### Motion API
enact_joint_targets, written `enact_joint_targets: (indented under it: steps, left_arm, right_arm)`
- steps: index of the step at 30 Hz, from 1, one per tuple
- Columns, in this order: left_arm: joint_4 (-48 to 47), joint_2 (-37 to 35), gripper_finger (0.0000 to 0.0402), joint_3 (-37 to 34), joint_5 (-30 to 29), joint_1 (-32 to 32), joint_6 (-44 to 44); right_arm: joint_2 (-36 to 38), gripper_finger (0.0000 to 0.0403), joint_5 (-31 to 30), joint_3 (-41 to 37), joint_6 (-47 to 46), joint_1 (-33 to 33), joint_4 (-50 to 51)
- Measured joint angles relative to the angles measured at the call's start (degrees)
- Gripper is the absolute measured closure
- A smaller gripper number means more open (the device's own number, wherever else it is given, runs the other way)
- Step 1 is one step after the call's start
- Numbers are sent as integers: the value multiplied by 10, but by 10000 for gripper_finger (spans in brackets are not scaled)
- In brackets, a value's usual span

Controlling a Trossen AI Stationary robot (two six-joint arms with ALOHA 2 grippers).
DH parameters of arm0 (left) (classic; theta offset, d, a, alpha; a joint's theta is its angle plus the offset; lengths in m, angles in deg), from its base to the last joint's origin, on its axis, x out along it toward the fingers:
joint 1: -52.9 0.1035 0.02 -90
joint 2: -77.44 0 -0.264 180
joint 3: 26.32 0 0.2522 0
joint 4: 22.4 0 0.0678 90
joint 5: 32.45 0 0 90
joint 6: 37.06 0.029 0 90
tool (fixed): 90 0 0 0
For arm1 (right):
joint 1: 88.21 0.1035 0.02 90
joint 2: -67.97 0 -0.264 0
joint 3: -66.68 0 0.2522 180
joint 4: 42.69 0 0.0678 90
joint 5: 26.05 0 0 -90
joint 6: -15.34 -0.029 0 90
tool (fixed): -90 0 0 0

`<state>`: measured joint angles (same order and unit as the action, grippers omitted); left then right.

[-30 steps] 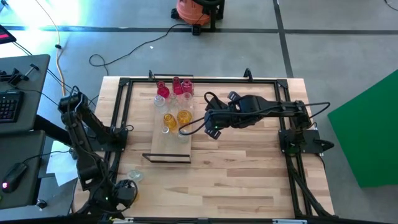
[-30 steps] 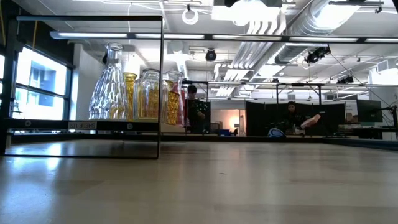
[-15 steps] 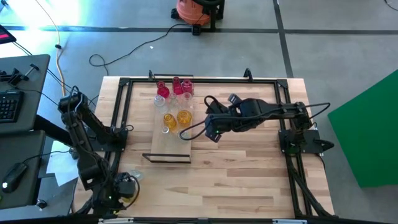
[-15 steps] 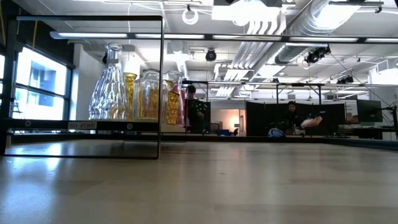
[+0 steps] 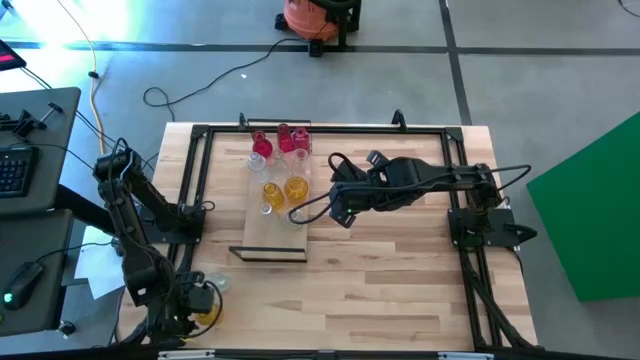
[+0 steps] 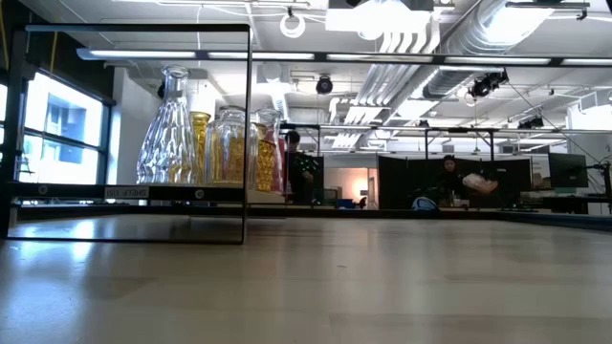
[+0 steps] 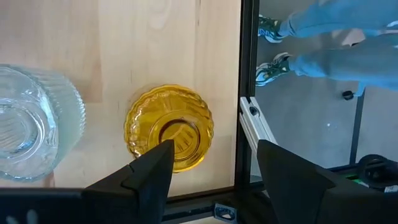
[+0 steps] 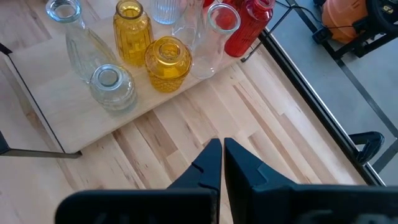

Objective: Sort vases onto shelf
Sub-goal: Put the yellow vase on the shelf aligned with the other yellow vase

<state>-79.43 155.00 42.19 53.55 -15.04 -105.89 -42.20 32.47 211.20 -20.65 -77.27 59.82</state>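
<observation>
Vases first: at the surface's (image 5: 400, 270) near left corner, the left pincer (image 7: 208, 162) hangs with its fingers partly open over an amber vase (image 7: 169, 128) standing upright, mouth up, gripping nothing. Its wrist view alone shows this vase from straight above, with a clear ribbed vase (image 7: 34, 124) just beside it; the high view gives only a yellow glint there under the arm.

Right of that, the shelf (image 5: 275, 235) lies with its long axis running near to far, dark strip at the near end. The other vases stand upright at its far half: red ones (image 5: 285, 138) farthest, amber ones (image 5: 295, 187) and clear ones nearer. The low view shows their tall necks side-on (image 6: 172, 124), which the high view cannot.

Farther right, the right pincer (image 8: 221, 163) hovers just beside the shelf's right edge, fingers pressed together, empty. Its wrist view separates each vase: a round amber one (image 8: 166, 62) touches a slim amber one (image 8: 132, 23).
</observation>
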Motion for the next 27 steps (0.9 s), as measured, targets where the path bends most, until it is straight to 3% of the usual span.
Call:
enact_joint_targets:
  steps: [12, 27]
  left_arm:
    - [86, 44, 179, 4, -3, 9, -3]
    - [34, 67, 179, -4, 27, 8, -13]
  right_arm:
    - [0, 403, 0, 0, 0, 0, 0]
    - [0, 403, 0, 0, 0, 0, 0]
